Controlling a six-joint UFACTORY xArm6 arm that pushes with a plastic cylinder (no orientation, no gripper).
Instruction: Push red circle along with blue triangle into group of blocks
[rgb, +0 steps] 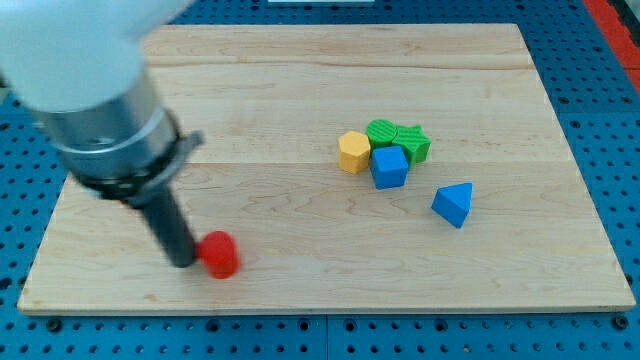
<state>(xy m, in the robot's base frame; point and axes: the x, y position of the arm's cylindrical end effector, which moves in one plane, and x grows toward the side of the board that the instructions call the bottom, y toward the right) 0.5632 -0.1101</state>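
Honestly, no jaws on this rig, just the tip (185, 262) touching the red circle (220, 254) near the board's bottom left. I'd push steadily rightward toward the blue triangle (453, 204), then into the group (385, 150).

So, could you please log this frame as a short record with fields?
tip: my tip touching the red circle's left side
red circle: near the board's bottom left
blue triangle: right of centre, apart from the group
group: yellow block, blue cube, two green blocks, touching
surface: wooden board
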